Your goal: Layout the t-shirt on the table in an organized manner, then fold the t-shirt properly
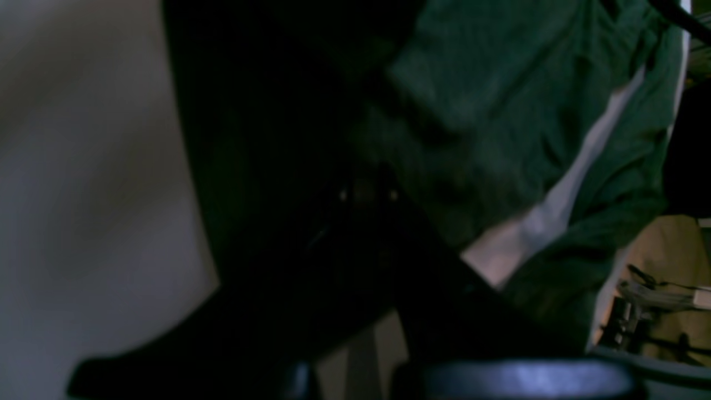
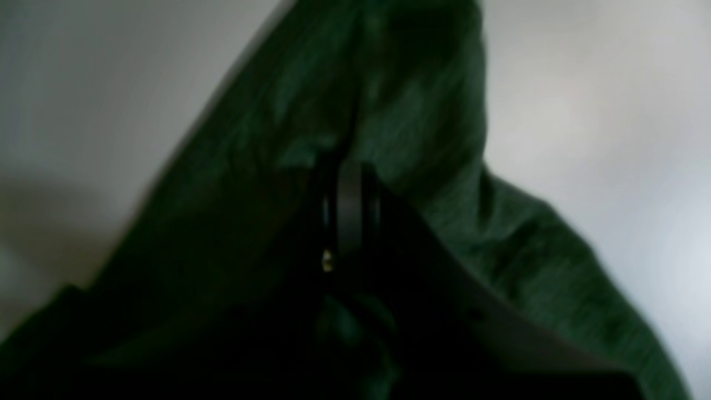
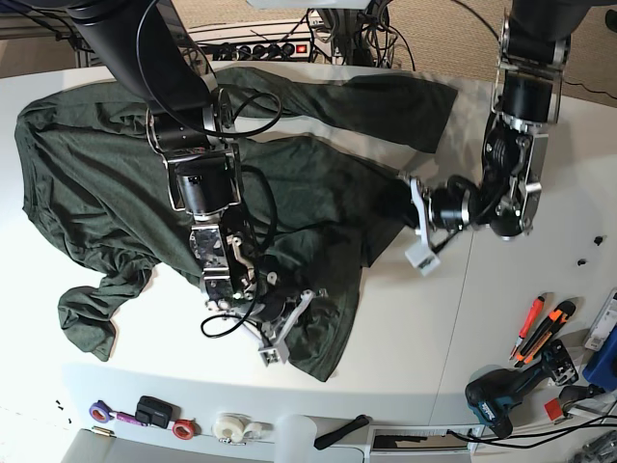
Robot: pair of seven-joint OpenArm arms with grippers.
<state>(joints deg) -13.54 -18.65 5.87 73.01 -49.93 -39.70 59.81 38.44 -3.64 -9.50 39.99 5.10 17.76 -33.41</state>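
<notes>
The t-shirt (image 3: pixel 96 183) is soft matt green cloth; the table (image 3: pixel 434 328) is smooth white.

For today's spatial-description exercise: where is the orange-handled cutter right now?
In the base view, the orange-handled cutter lies on the white table near its lower-right corner, beside a red-handled tool and above a cordless drill.

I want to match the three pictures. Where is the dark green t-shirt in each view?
Left wrist: t-shirt fills the upper right, blurred.
Right wrist: it fills the centre, from the top edge down to the lower right.
Base: it is spread over the left and middle of the table.
Shared landmark: the white tabletop around the cloth.
</notes>
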